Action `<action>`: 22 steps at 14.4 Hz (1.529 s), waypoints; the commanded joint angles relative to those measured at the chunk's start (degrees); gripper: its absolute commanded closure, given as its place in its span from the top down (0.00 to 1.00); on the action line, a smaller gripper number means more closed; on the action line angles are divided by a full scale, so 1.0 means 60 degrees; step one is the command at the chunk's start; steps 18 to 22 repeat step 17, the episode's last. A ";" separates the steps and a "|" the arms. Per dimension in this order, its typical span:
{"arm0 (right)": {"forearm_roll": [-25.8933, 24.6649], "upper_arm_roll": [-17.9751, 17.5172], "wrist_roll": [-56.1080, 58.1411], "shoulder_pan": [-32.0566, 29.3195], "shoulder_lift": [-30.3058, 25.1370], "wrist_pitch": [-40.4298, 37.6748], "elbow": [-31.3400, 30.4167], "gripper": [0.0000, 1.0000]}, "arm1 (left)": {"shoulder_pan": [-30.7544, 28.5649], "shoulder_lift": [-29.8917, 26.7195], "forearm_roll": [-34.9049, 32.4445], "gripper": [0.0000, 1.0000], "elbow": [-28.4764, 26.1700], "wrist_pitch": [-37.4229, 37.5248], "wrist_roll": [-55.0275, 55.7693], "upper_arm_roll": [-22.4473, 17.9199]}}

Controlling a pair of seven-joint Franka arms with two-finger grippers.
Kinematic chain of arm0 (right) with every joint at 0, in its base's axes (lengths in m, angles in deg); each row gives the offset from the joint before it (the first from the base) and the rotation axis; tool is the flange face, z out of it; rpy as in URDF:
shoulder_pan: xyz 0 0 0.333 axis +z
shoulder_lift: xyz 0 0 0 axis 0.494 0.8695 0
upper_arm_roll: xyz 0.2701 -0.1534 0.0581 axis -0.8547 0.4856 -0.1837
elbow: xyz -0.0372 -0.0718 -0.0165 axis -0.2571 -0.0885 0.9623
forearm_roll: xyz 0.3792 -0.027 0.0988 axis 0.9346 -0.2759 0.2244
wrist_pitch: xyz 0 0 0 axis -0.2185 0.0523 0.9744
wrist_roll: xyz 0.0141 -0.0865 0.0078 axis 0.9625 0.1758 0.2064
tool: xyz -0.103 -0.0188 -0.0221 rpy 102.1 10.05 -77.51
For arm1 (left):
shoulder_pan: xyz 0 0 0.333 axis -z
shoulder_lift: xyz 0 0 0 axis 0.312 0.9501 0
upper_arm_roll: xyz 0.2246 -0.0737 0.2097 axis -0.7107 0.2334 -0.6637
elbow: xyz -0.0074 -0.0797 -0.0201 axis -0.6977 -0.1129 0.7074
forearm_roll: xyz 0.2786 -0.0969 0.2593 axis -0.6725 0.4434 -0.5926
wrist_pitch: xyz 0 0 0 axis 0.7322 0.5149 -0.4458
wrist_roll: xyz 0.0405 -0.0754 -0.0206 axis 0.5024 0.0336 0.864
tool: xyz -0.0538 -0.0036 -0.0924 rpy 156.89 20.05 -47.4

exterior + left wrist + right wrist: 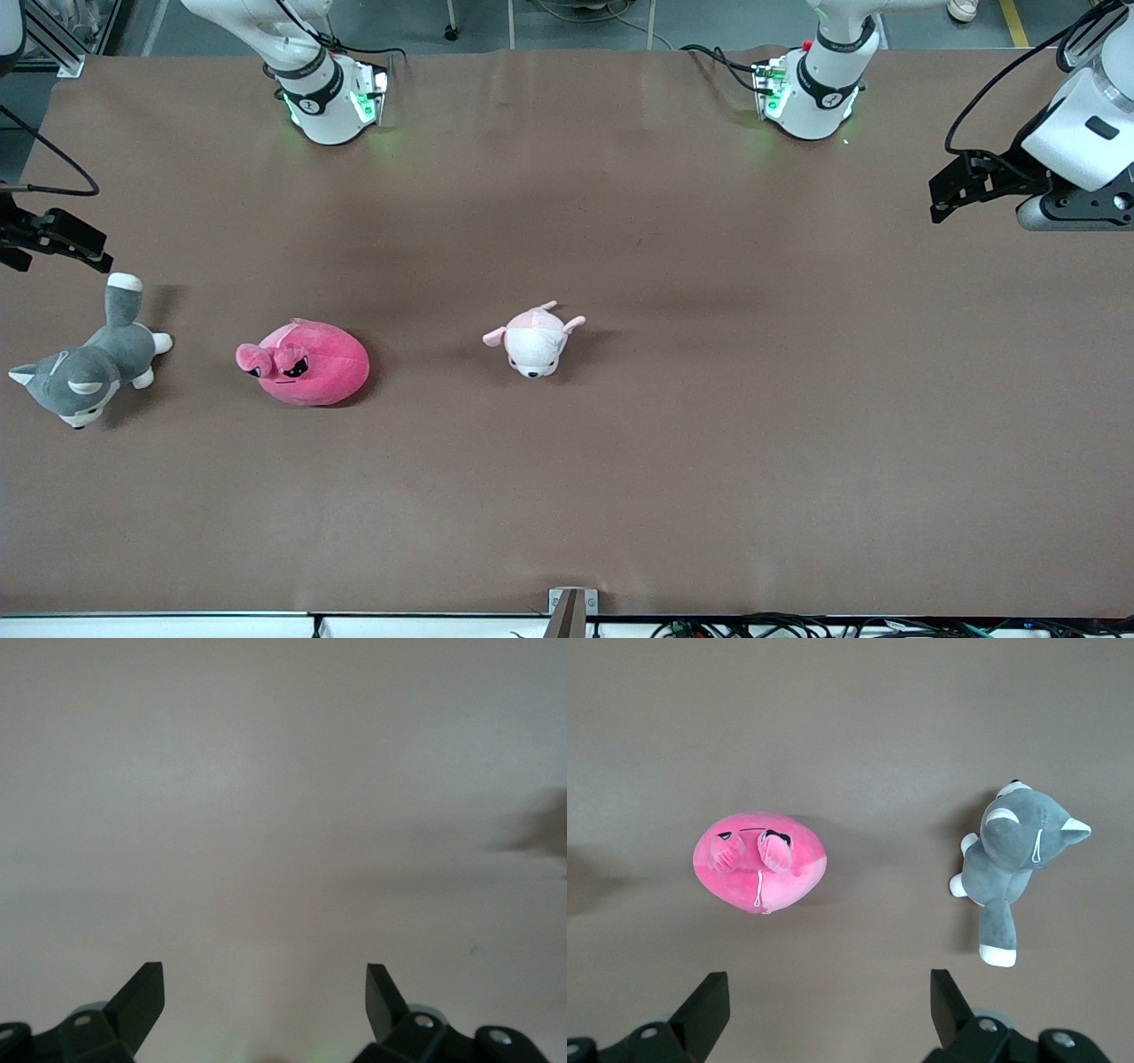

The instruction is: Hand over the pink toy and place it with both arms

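Observation:
The hot-pink round pink toy [306, 363] [757, 864] lies on the brown table toward the right arm's end, its angry eyes turned toward the table's front edge. My right gripper [89, 250] [830, 997] hangs open and empty in the air at that end of the table, apart from the toy; its wrist view looks down on both the toy and the dog. My left gripper [939, 202] [266, 992] waits open and empty over bare table at the left arm's end.
A grey-and-white plush dog [84, 368] [1014, 855] lies beside the pink toy, close to the table's end. A pale pink-and-white plush animal [534, 341] lies near the middle of the table [709, 461]. Both arm bases [332, 97] [811, 93] stand along the table's edge.

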 commanded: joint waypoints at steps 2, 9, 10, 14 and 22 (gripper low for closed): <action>0.0163 0.0087 0.0007 0.0058 -0.0312 0.0093 -0.0461 1.00 | -0.0116 -0.0046 0.0190 1.00 -0.0007 0.0060 -0.0177 -0.0006; 0.0163 0.0087 -0.0008 0.0043 -0.0342 0.0093 -0.0476 1.00 | -0.0102 -0.0060 0.0190 1.00 0.0022 0.0207 0.0450 -0.0064; 0.0177 0.0101 -0.0008 0.0043 -0.0342 0.0093 -0.0476 1.00 | -0.0116 -0.0060 0.0190 1.00 0.0022 0.0207 0.0525 -0.0064; 0.0368 0.0130 0.0007 0.0043 -0.0342 0.0093 -0.0476 1.00 | -0.0116 -0.0045 0.0161 1.00 0.0037 0.0207 0.0409 -0.0064; 0.0368 0.0130 0.0021 0.0043 -0.0342 0.0093 -0.0476 1.00 | -0.0101 -0.0031 0.0088 1.00 0.0037 0.0207 0.0394 -0.0064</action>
